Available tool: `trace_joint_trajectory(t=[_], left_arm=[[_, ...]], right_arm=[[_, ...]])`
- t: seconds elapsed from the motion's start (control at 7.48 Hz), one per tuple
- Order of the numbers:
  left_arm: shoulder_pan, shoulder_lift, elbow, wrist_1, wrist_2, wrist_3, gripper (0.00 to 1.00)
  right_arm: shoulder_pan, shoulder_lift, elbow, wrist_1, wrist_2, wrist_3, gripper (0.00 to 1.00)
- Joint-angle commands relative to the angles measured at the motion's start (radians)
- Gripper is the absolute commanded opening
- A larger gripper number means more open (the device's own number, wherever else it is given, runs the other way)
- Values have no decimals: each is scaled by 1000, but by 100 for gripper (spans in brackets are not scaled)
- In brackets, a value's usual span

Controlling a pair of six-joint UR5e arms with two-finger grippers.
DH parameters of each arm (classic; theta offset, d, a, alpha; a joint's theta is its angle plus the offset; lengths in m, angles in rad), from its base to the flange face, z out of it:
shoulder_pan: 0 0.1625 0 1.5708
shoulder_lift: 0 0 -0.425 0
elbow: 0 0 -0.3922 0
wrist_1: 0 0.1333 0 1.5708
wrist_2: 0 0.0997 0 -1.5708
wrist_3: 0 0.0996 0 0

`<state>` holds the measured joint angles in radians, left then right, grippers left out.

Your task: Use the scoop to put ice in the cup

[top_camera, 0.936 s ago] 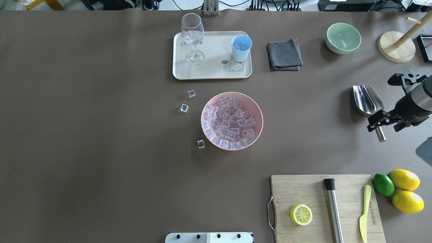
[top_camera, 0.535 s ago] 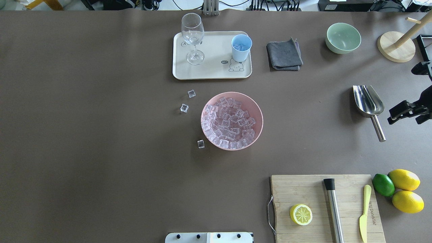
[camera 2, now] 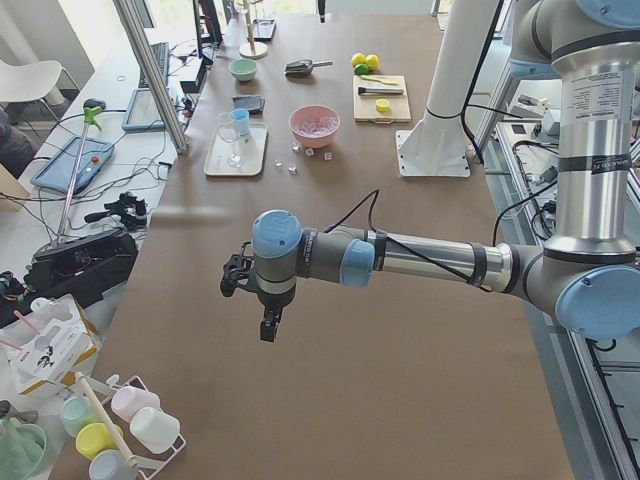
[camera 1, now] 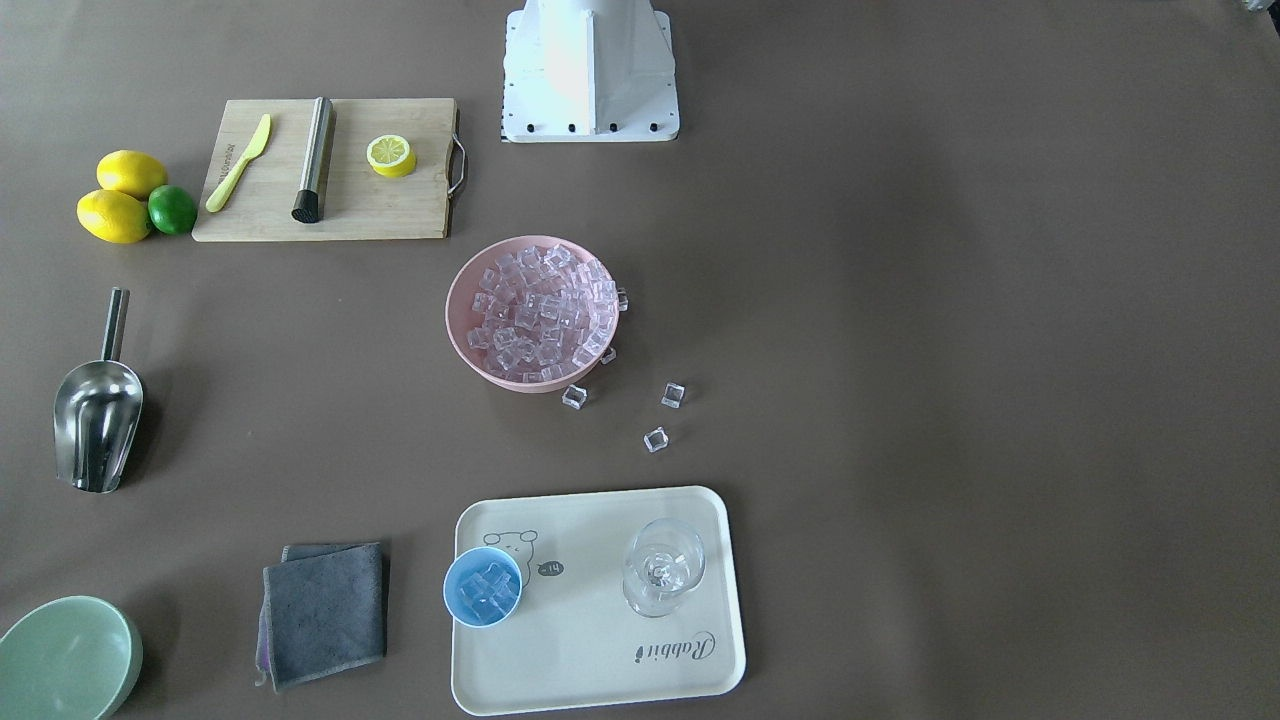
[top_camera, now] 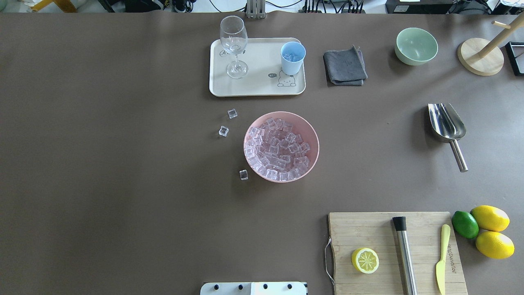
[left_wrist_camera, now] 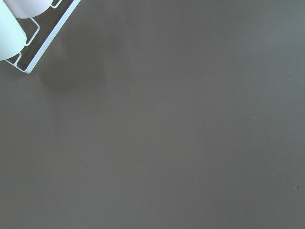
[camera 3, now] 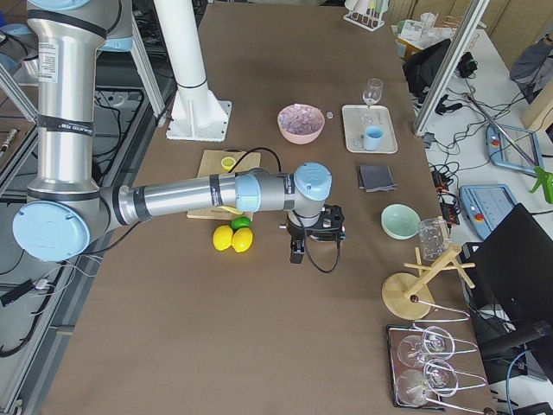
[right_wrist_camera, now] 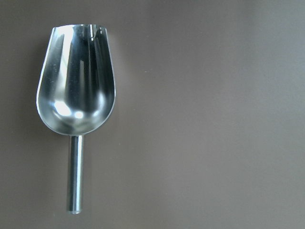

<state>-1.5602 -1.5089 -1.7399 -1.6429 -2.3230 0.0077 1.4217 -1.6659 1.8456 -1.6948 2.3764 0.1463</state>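
Note:
The steel scoop (top_camera: 447, 123) lies empty on the table at the right, handle toward the robot; it also shows in the front view (camera 1: 97, 420) and the right wrist view (right_wrist_camera: 76, 86). The light-blue cup (top_camera: 292, 57) stands on the cream tray (top_camera: 258, 86) and holds a few ice cubes (camera 1: 484, 590). Most of the ice (top_camera: 278, 149) fills a pink bowl (top_camera: 313, 135); three cubes (top_camera: 223, 131) lie loose to its left. My right gripper (camera 3: 298, 252) hovers near the lemons, and my left gripper (camera 2: 268, 325) hangs over bare table. Both are open.
A wine glass (top_camera: 234, 45) stands on the tray. A grey cloth (top_camera: 345, 66), a pale-green bowl (top_camera: 416, 46) and a wooden stand (top_camera: 481, 57) are at the back right. A cutting board (top_camera: 393, 254) carries a lemon half, a steel cylinder and a knife; lemons and a lime (top_camera: 464, 224) lie beside it.
My right gripper has drawn back from the scoop's handle to the right and left the overhead view. The scoop stays on the table where it was.

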Motion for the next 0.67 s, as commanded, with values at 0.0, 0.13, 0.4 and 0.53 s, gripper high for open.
trace_joint_trajectory(t=[0.0,0.13,0.4,0.53], left_arm=[[0,-2,3,0,1,0,99],[-1,-5,2,-2,1,0,99],[-1,-5,2,-2,1,0,99],[0,-5,2,-2,1,0,99]], right_arm=[[112,-14,3,-92,9,-92,100],[118,-18,1,-92,-21,-114,100],[118,-17,7,-91,-78,-114,100],[118,-21,18,-91,-100,-114,100]])
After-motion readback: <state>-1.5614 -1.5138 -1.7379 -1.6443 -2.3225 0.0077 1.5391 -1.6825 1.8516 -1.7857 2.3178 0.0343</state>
